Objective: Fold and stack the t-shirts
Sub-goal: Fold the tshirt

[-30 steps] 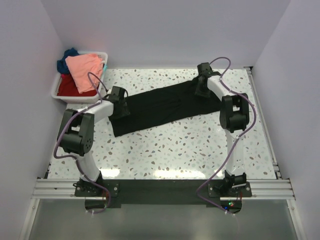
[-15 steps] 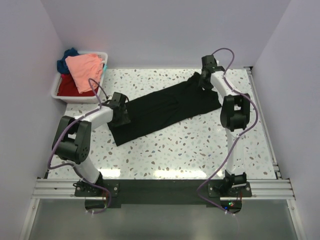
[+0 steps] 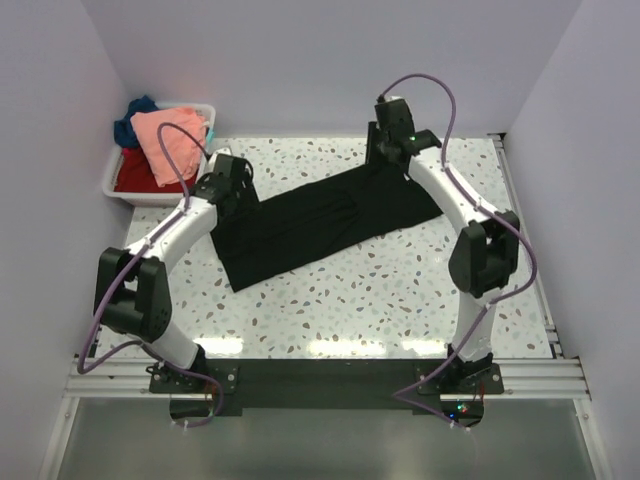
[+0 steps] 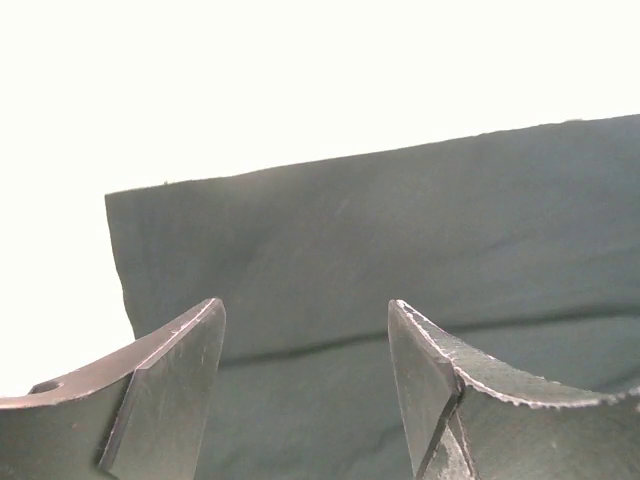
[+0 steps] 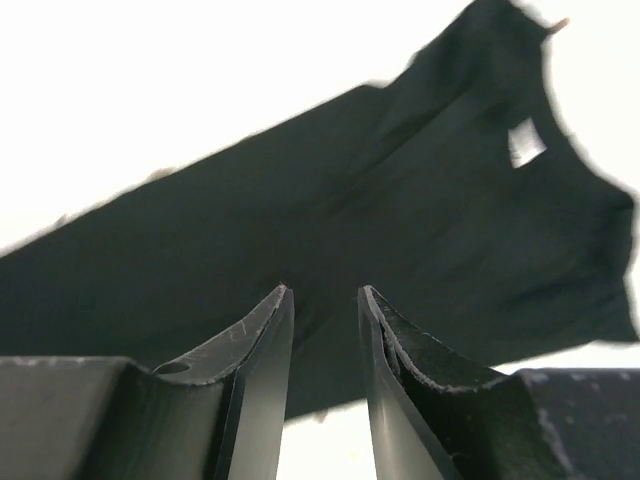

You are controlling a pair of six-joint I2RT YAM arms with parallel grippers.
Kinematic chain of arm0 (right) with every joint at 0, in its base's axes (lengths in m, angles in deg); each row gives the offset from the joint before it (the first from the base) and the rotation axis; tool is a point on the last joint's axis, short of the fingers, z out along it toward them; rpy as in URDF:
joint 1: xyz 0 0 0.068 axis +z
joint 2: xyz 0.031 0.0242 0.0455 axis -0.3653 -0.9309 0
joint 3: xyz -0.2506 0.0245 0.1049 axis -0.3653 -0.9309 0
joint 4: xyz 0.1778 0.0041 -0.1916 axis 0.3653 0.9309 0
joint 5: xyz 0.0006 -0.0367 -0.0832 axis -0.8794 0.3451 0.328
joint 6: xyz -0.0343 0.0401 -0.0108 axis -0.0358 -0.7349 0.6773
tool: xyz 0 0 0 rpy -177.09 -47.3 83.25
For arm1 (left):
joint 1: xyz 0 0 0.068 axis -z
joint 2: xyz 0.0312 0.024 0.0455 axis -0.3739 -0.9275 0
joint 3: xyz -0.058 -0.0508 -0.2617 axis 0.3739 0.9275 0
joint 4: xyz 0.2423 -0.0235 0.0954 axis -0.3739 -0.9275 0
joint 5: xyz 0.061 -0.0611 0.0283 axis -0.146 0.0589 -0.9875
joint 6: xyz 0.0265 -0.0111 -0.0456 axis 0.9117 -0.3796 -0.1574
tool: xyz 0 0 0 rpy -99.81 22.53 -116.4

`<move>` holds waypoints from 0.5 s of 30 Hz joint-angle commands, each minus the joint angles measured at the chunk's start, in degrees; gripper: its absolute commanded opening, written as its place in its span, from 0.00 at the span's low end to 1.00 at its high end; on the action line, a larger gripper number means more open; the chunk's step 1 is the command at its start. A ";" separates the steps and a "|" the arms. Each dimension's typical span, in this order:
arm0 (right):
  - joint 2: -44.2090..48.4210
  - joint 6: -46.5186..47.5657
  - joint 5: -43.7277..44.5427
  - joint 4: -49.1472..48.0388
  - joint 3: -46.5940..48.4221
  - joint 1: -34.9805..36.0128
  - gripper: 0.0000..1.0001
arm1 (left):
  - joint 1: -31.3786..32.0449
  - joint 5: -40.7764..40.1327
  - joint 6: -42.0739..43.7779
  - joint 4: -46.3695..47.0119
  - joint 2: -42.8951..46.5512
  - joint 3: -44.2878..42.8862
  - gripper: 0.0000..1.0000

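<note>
Matt black cloth t-shirt (image 3: 320, 215), glossy speckled tabletop (image 3: 400, 290)

No readable text; only a blurred white neck label (image 5: 525, 141) on the black t-shirt (image 5: 400, 220).

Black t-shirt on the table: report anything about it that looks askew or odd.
The black t-shirt lies as a long band slanted across the table, running from near-left to far-right, so it is not square to the table's edges. Nothing else about it stands out, and no damage shows.

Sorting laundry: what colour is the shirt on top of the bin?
Salmon-pink shirt, best in the top view.
</note>
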State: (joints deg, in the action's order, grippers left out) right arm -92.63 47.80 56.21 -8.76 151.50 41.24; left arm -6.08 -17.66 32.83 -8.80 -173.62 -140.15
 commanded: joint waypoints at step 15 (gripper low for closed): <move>6.11 -1.98 1.26 -2.92 -15.16 25.60 0.37 | -1.82 8.66 7.61 0.31 -17.34 -20.81 0.72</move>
State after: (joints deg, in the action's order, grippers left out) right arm -83.36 45.65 55.55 -11.14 129.68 61.53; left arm -7.43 -12.04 37.74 -8.56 -190.41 -157.18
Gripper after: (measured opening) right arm 0.371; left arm 0.713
